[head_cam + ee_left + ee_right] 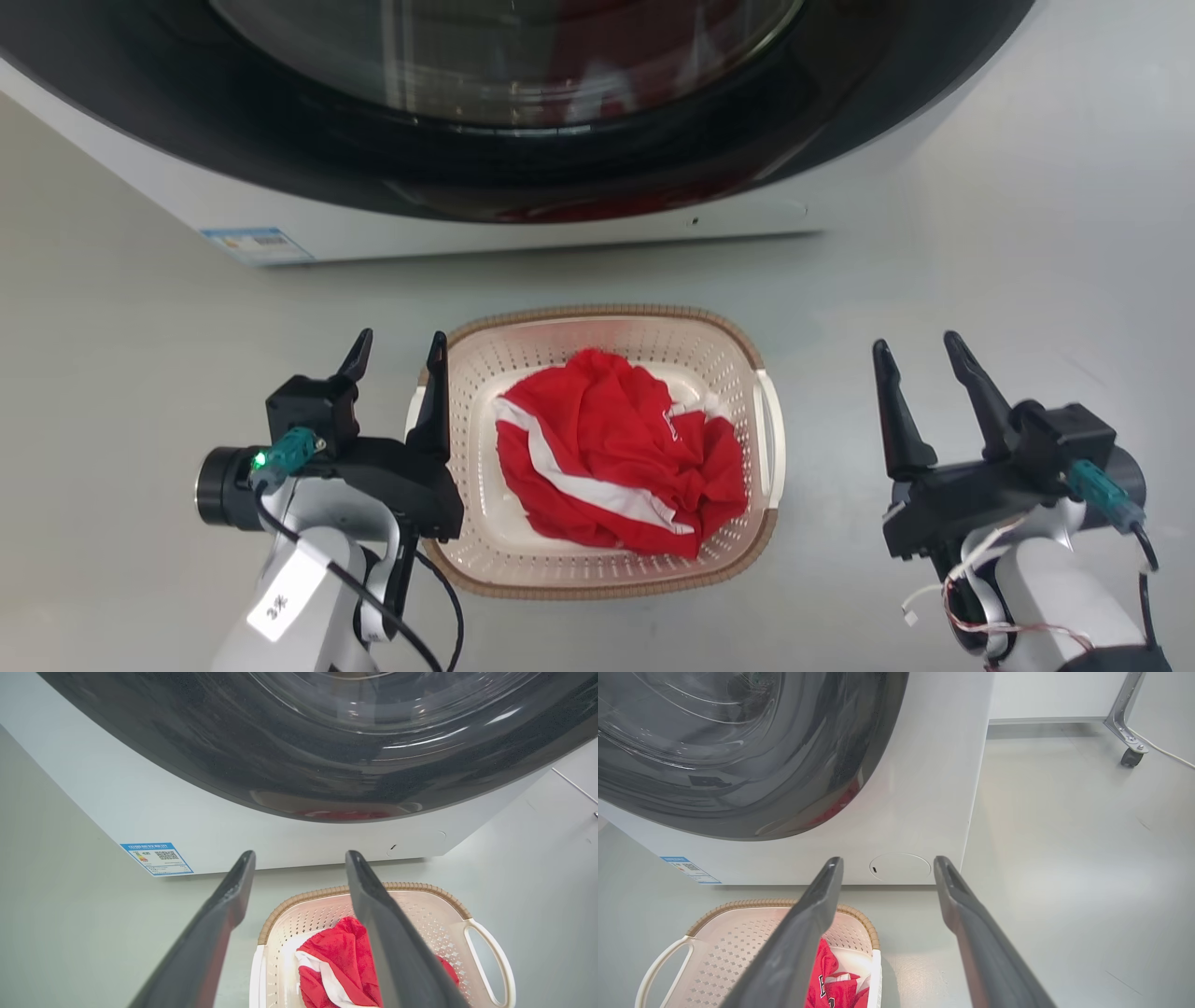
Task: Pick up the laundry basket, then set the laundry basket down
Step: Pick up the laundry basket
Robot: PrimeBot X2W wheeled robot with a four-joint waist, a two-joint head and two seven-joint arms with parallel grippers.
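The washing machine (560, 233) ran off the head view's top edge, so just the lower arc of its dark door and a strip of white front showed. The print on its blue label (257, 245) was too small to read. One finger of the left gripper (400, 338) covered most of the laundry basket's (597, 311) left handle; whether it touched the rim could not be told. The red garment (616, 448) hid most of the basket's bottom. In both wrist views the bottom edge cut off the basket's near part. The writing on the left forearm's white tag (280, 597) was illegible.
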